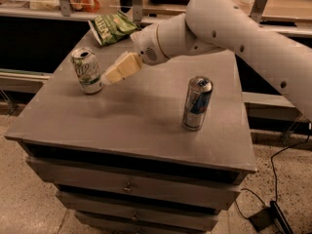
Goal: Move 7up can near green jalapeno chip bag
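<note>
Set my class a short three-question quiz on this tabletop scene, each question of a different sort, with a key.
1. True or false: the 7up can lies on its side.
2. The green jalapeno chip bag lies at the table's: A) near edge, B) far edge, C) middle.
3. Which can is the gripper closer to, the 7up can or the blue-and-silver can?
Key: 1. False, it stands upright. 2. B. 3. The 7up can; the gripper is just beside it.
</note>
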Robot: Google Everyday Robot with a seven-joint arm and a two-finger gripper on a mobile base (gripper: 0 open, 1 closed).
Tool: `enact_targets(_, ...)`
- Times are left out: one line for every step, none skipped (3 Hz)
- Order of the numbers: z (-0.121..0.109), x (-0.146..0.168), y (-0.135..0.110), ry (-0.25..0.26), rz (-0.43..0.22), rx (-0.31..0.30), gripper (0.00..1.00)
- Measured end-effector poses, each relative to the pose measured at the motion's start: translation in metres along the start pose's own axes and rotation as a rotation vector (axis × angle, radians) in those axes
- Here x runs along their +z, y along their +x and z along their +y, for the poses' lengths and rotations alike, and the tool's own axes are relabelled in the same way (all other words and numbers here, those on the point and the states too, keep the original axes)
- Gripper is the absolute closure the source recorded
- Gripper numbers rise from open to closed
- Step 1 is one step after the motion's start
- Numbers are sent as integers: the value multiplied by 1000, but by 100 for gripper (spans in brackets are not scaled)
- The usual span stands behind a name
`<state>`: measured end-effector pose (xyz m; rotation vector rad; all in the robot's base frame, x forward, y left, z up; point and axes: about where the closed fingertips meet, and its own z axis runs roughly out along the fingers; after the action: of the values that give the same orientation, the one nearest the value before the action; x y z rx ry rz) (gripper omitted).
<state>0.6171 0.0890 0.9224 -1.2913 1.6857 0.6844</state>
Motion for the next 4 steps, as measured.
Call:
enact_targets(4,27,8,-49,-13,1,0)
enact_targets(8,44,11,-75,-28,6,0)
enact_targets(13,57,13,-87,-47,15,0)
enact_targets(19,73,11,-81,-63,26,0)
